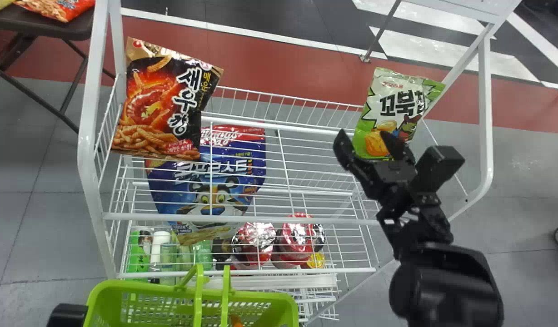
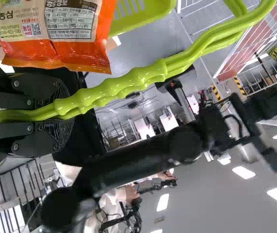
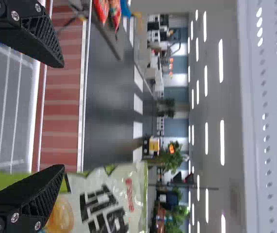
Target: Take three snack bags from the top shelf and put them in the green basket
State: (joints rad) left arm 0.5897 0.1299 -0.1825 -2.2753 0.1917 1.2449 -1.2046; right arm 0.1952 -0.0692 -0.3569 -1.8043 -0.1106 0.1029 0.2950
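Evidently a centring job: right pincer (image 1: 366, 138) spread wide, green-and-white crinkly snack bag (image 1: 395, 97) upper right of the head view, nearer one finger. Best straddle it evenly, close softly, lift clear of the white frame (image 1: 485, 113). Left pincer (image 2: 56, 110) clamped on the handle (image 2: 145, 75) of the lime-green plastic basket (image 1: 265, 296), lower left.

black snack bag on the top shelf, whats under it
Below the black snack bag, through the top shelf, a blue bag with a tiger face shows lower down. Its upper left part is covered, as is anything else directly beneath.
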